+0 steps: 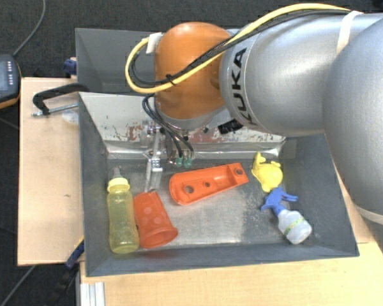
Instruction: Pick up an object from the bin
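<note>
**Bin contents, one entry per item**

1. Grey metal bin [92, 190]: open-topped with sloping walls. Five loose things lie on its floor, spread out rather than heaped.
2. Robot arm [293, 69]: silver, reaching in from the right, with an orange cover [185, 62] at the wrist and a yellow cable [140, 56] looped over it. The jaws hang below the cover at the back left of the floor. Their tip is just behind the narrow end of item 3. Whether they are spread or pressed together cannot be told, and nothing shows between them.
3. Orange cup [154, 220]: tapered, lying on its side at front left, wide rim toward the front. It is the thing nearest the jaws.
4. Yellow bottle [121, 225]: see-through, capped, lying along the left wall just beside the cup, cap toward the back.
5. Orange bar [207, 183]: flat, with holes through it, lying aslant mid-floor.
6. Yellow toy [267, 171]: small (shape unclear), at back right.
7. Spray bottle [287, 217]: pale body with a blue head, at front right, just in front of the toy.
</note>
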Motion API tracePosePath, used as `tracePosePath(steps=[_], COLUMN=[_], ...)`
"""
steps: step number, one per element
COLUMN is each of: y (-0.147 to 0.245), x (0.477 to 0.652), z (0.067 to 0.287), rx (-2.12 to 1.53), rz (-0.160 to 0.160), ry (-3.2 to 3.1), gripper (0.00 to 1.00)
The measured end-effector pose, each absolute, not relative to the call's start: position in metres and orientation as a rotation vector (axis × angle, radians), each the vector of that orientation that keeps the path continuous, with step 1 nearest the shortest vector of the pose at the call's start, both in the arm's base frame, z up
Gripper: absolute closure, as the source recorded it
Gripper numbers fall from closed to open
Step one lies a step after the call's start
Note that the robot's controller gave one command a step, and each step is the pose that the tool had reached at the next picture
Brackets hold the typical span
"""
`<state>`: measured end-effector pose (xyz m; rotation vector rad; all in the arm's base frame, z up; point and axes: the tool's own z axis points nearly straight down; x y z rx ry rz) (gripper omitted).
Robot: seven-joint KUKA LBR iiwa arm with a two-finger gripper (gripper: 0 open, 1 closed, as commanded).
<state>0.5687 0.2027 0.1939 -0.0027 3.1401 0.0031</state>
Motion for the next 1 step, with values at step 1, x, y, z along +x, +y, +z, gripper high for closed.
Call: tracePosePath(steps=[1], y=[0.1895], x=[0.5612], z=[0.1793], rx=[-0.101], rz=[0.009], ry=[3.133], gripper=[0.0])
